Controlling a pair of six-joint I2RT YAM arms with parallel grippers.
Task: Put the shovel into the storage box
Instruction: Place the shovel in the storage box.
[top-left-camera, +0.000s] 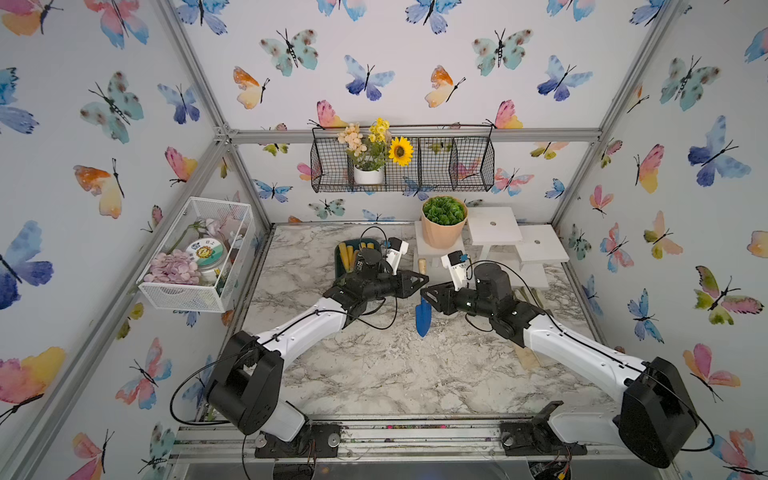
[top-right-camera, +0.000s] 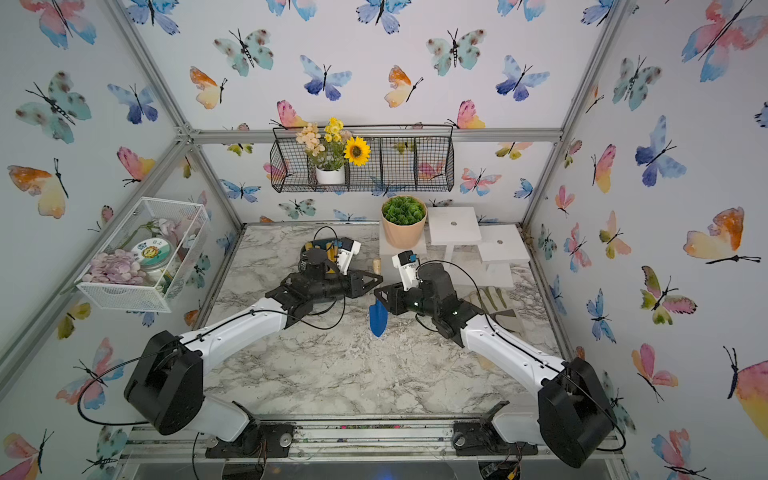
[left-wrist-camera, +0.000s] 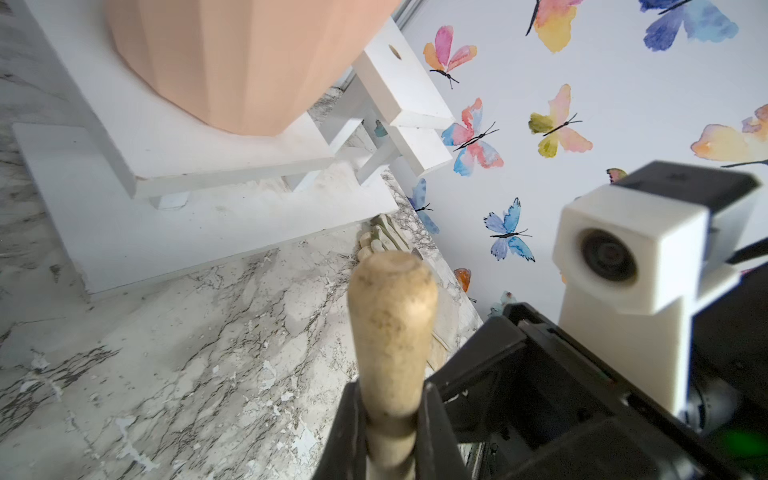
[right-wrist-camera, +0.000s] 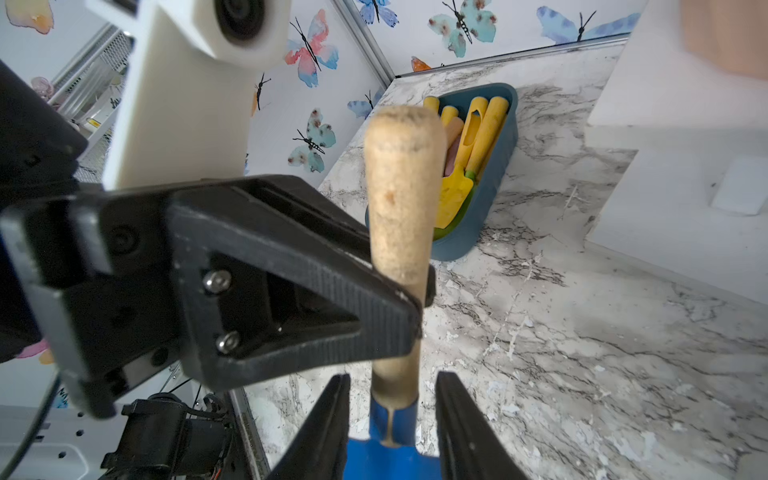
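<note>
The shovel (top-left-camera: 423, 318) has a blue blade and a pale wooden handle (left-wrist-camera: 392, 332). It hangs blade-down above the middle of the marble table in both top views. My left gripper (left-wrist-camera: 392, 388) is shut on the wooden handle, and the right wrist view shows it clamped there (right-wrist-camera: 411, 299). My right gripper (right-wrist-camera: 394, 378) stands open around the blue neck, with a gap on each side. The two grippers meet tip to tip (top-left-camera: 424, 286). The storage box (right-wrist-camera: 494, 187), a dark teal bin, stands at the back left (top-left-camera: 338, 262), partly hidden behind my left wrist.
Yellow garden tools (right-wrist-camera: 482, 137) lie in the box. A terracotta pot with a green plant (top-left-camera: 442, 224) sits on white stepped stands (top-left-camera: 494, 224) at the back right. Gloves (top-right-camera: 490, 297) lie behind my right arm. A white mesh basket (top-left-camera: 195, 257) and a black wire basket (top-left-camera: 403, 162) hang on the walls.
</note>
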